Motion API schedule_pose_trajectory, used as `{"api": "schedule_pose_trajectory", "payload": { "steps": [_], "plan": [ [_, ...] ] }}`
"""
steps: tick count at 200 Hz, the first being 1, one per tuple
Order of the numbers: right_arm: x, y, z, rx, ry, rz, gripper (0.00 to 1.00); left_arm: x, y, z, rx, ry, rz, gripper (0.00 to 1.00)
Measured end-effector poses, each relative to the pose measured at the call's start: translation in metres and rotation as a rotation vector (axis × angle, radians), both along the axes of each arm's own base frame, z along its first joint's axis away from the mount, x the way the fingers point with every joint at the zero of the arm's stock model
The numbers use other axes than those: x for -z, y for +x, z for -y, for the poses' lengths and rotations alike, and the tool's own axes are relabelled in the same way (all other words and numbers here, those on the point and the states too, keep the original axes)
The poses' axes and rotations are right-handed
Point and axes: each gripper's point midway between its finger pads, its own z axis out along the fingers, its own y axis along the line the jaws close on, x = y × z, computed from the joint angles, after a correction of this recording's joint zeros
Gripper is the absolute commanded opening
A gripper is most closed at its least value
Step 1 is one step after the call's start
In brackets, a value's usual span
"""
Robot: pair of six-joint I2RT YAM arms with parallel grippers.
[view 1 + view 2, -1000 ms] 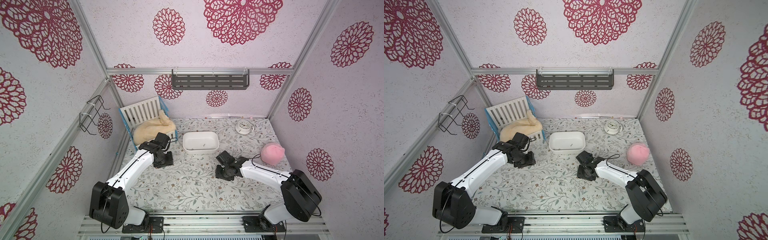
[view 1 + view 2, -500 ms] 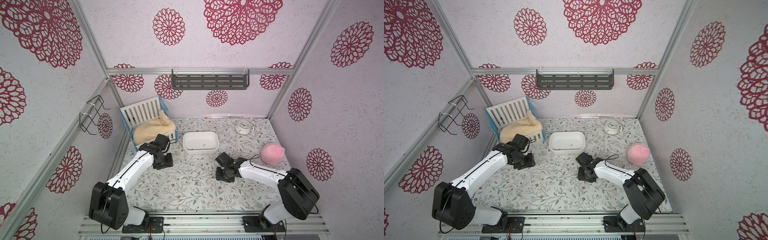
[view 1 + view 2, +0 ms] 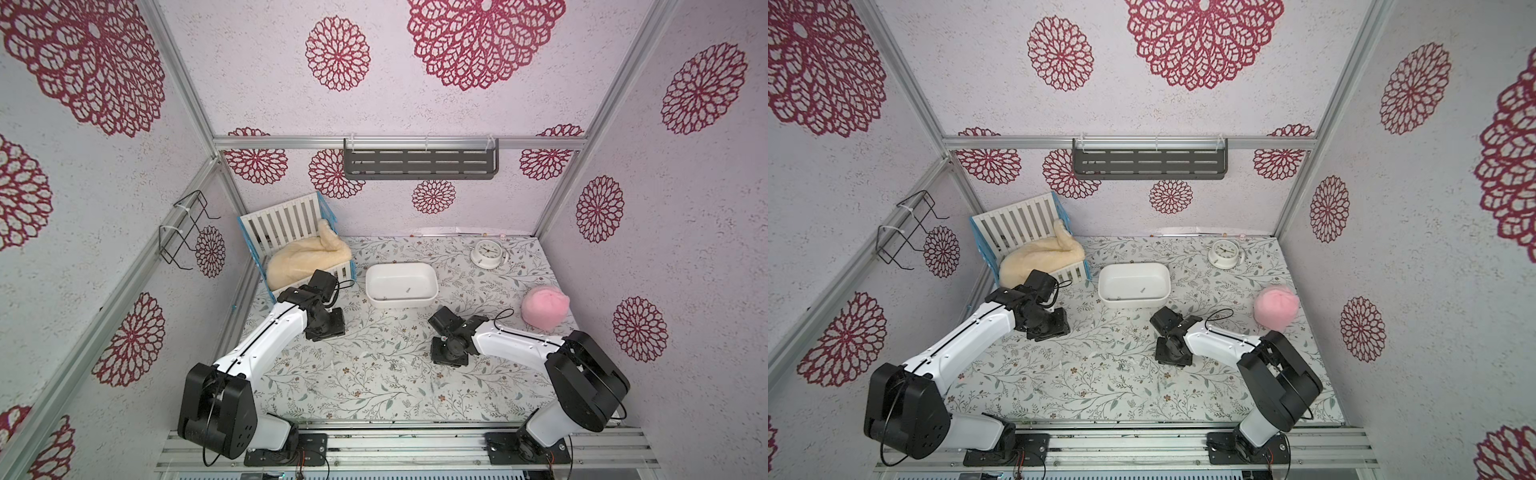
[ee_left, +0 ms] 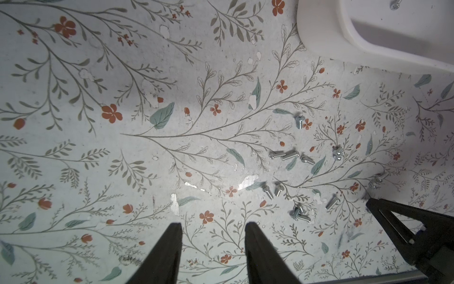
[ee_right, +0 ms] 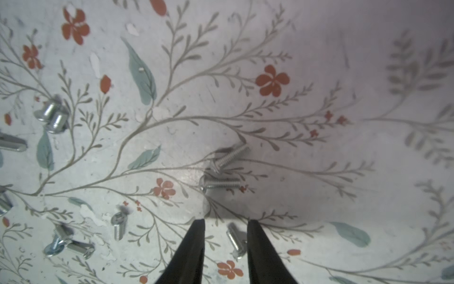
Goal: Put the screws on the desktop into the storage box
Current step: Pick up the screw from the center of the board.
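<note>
Several small silver screws (image 4: pixel 285 155) lie scattered on the floral desktop (image 3: pixel 374 395), between the two arms in both top views (image 3: pixel 1121 366). The white storage box (image 3: pixel 401 302) stands behind them with a screw (image 3: pixel 409 289) inside; its wall (image 4: pixel 344 41) also shows in the left wrist view. My right gripper (image 5: pixel 226 222) points down at the desktop, its fingers apart on either side of one lying screw (image 5: pixel 236 240), which rests close to one finger. My left gripper (image 4: pixel 213 225) hangs open over bare desktop left of the screws, with nothing between its fingers.
A white slatted crib with a cream cloth (image 3: pixel 307 259) stands at the back left, close behind the left arm. A small clock (image 3: pixel 487 253) sits at the back right and a pink plush ball (image 3: pixel 544 307) at the right. A grey shelf (image 3: pixel 419 164) hangs on the back wall.
The right gripper has shifted slightly toward the front of the desktop, over the screws. The left arm has hardly moved.
</note>
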Motion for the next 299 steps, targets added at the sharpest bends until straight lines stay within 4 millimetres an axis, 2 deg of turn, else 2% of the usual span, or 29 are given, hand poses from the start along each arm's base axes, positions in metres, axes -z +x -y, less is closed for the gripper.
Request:
{"api": "schedule_pose_trajectory", "payload": {
  "steps": [197,258,299],
  "plan": [
    [0.007,-0.006,0.006,-0.041,-0.089,-0.019,0.13,0.0,-0.005,-0.004,-0.01,-0.009,0.004,0.47],
    [0.007,-0.011,0.0,-0.073,-0.11,-0.028,0.0,0.0,-0.005,-0.004,-0.008,-0.009,0.005,0.47],
    [0.005,-0.012,0.0,-0.076,-0.123,-0.041,0.0,0.0,-0.005,-0.004,-0.008,-0.008,0.005,0.47]
  ]
}}
